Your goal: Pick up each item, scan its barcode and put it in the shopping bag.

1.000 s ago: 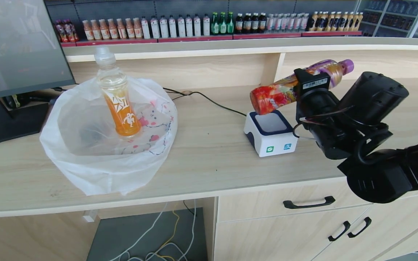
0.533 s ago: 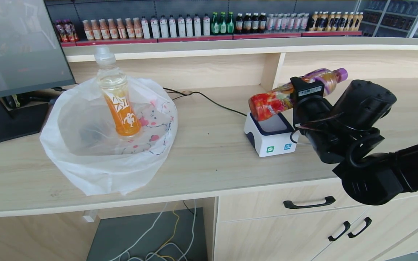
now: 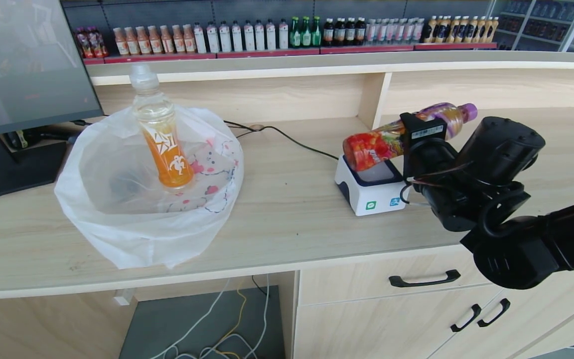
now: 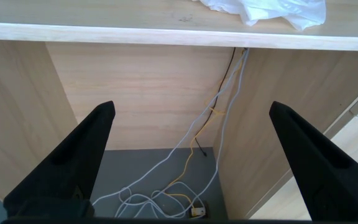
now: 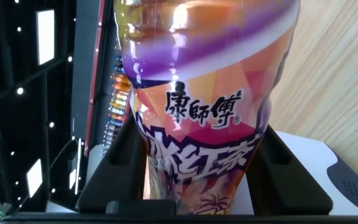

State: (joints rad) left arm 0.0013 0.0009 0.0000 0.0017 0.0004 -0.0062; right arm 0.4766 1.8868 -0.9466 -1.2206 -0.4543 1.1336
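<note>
From the head we see the right gripper point(image 3: 424, 130) clamped around the fruit drink bottle point(image 3: 376, 144), which lies on its side with its base over the white scanner point(image 3: 369, 192), well apart from the shopping bag point(image 3: 132, 234). At the left wrist we find the left gripper point(image 4: 191, 109) spread wide and holding nothing, below the counter point(image 4: 104, 31) edge. At the right wrist we see the bottle's label pressed between the two black fingers point(image 5: 120, 162), one on each side.

A pale wooden counter point(image 3: 287, 214) with drawers point(image 3: 366, 289) stood before a dark shelf point(image 3: 267, 52) of bottles point(image 3: 247, 36), cables point(image 3: 217, 324) trailing underneath.
</note>
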